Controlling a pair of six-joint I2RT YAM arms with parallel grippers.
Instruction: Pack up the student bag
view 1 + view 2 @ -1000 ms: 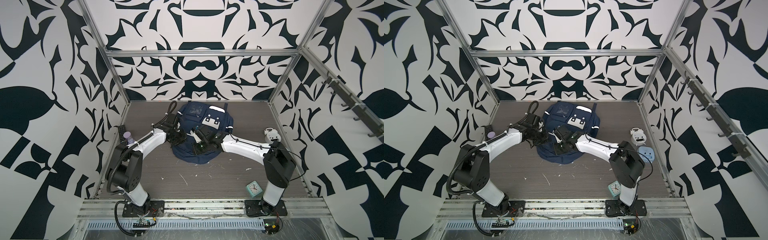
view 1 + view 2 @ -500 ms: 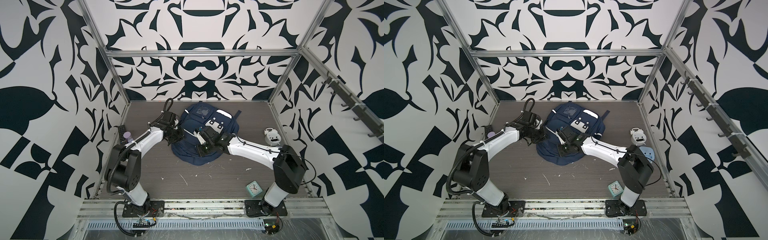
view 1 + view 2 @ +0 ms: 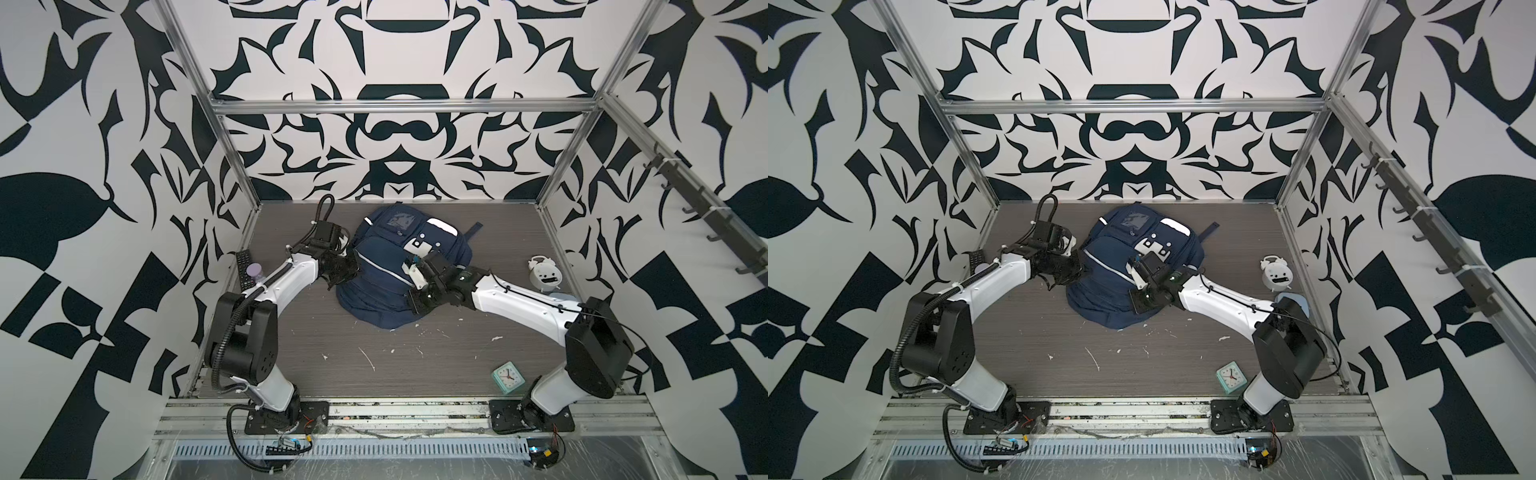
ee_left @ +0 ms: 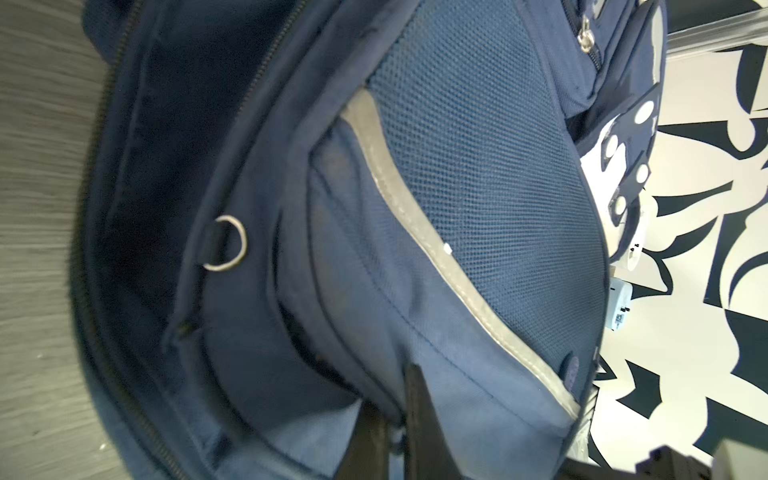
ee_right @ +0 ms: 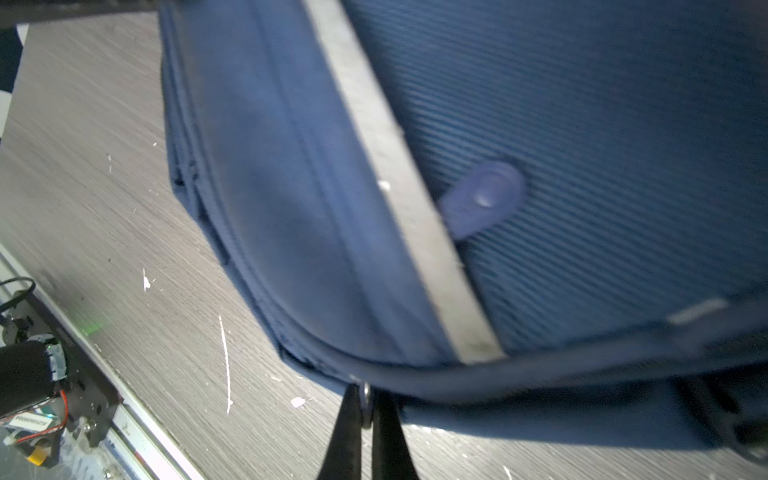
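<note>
Slippage the main hazard. In both top views, student bag (image 3: 384, 286) face-up mid-table toward the back wall, nipped from two sides: left gripper (image 3: 351, 269) at its left flank, right gripper (image 3: 413, 306) at its near right edge. Uneven pulling likely to drag the whole bag rather than spread its mouth. Well apart and blocking nothing: white alarm clock (image 3: 544, 274), mint clock (image 3: 1231, 378), remote (image 3: 243, 270) beside a purple-capped container (image 3: 254, 272); not yet packed.

Left wrist view: left gripper (image 4: 395, 424) clamped shut on a fold of bag fabric, D-ring (image 4: 226, 243) and zip track (image 4: 89, 257) close by; shallow bite, easily lost.

Right wrist view, blurred: right gripper (image 5: 365, 411) closed on a small metal pull (image 5: 365, 397) at the bag's seam; could pop off under a skewed tug.
</note>
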